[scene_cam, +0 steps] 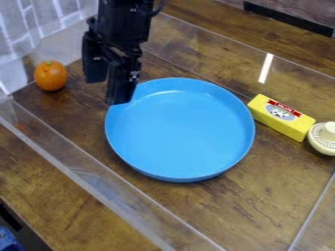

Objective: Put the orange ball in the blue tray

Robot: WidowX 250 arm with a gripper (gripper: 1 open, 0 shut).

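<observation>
The wooden surface [197,211] fills the view, dark brown with visible grain, and a clear sheet with shiny edges lies over much of it.

The tray [183,147] comes next in size: a round, bright blue, shallow dish with a raised rim, sitting near the middle of the surface. Nothing lies inside it.

The black arm reaches down from the top of the view at the upper left. Its gripper [109,76] points almost straight down, and its two fingers stand spread apart with nothing between them, so it is released and holds nothing. The finger on the picture's right hangs over the tray's upper left rim; the other finger is on the side toward the ball, over bare surface.

A yellow box [281,116] with a red and white label lies to the right of the tray, just beside its rim but apart from it. A small round cream object [323,138] sits beside the box at the right edge of the view, partly cut off.

The ball [50,75], orange with a dark dimple, rests on the surface at the left, outside the tray and apart from the gripper.
</observation>
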